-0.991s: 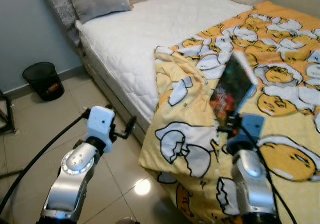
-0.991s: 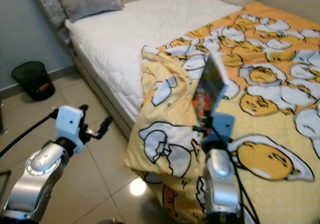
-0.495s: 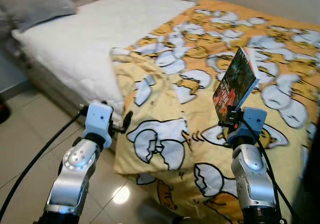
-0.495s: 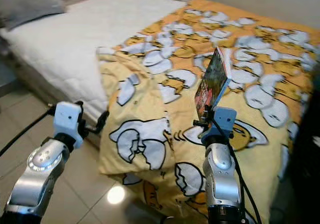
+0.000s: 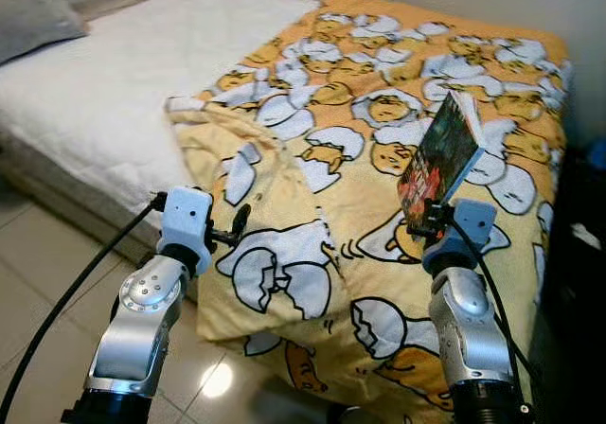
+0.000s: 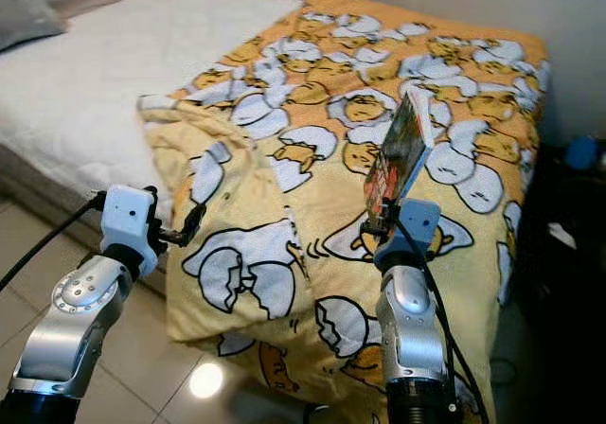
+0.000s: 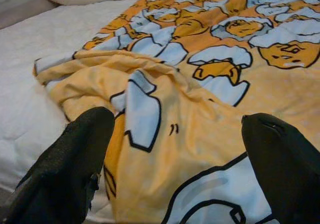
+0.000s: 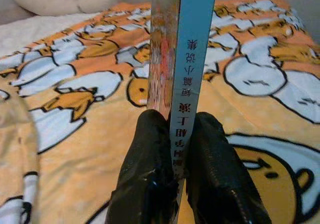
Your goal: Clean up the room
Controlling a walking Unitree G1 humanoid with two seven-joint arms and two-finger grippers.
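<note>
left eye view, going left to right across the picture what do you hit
white mattress → left gripper, empty over the blanket's folded edge → yellow egg-print blanket → book held upright in the right gripper → dark furniture by the bed

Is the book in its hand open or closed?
Closed. The right hand grips the book by its spine edge near the lower end, spine facing the wrist camera, covers pressed together and standing upright above the blanket.

blanket (image 5: 379, 112) — orange-yellow, egg cartoons | book (image 5: 441, 159) — light-blue spine | mattress (image 5: 104, 74) — white
</note>
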